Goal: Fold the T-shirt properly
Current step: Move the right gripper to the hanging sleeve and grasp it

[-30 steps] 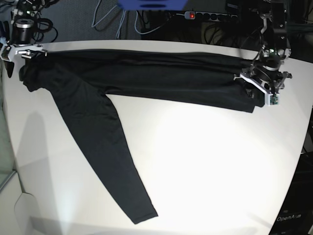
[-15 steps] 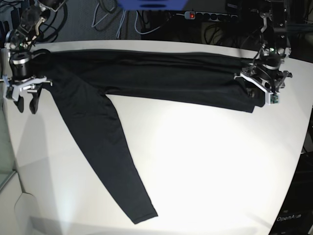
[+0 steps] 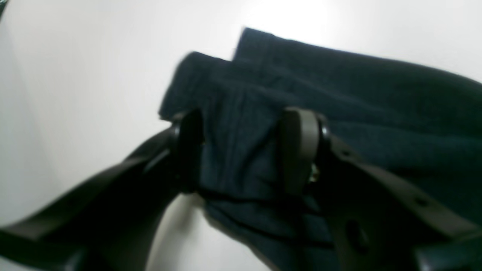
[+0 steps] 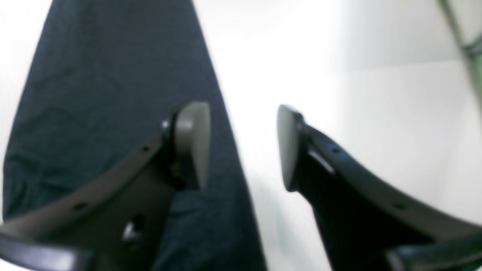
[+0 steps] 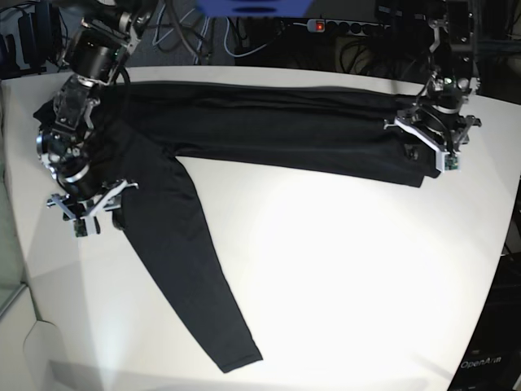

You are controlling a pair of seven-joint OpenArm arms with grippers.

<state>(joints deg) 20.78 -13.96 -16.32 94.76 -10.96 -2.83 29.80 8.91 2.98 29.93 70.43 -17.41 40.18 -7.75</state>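
The black T-shirt [image 5: 277,130] lies as a long folded band along the back of the white table [image 5: 366,269]. One sleeve [image 5: 187,261] runs diagonally toward the front edge. My left gripper [image 5: 425,149] sits at the band's right end. In the left wrist view it [image 3: 243,150] is open, with the shirt's layered edge [image 3: 376,98] lying between its fingers. My right gripper [image 5: 98,222] is at the left, by the sleeve's upper part. In the right wrist view it [image 4: 244,146] is open and empty, one finger over the sleeve [image 4: 113,75] and the other over bare table.
A power strip [image 5: 342,26] with a red light and loose cables lie behind the table's back edge. A blue object [image 5: 252,6] hangs at the top. The table's left edge runs close to my right arm.
My right arm has swung from the back left corner forward along the table's left side, to the sleeve's upper part. My left gripper has barely moved.
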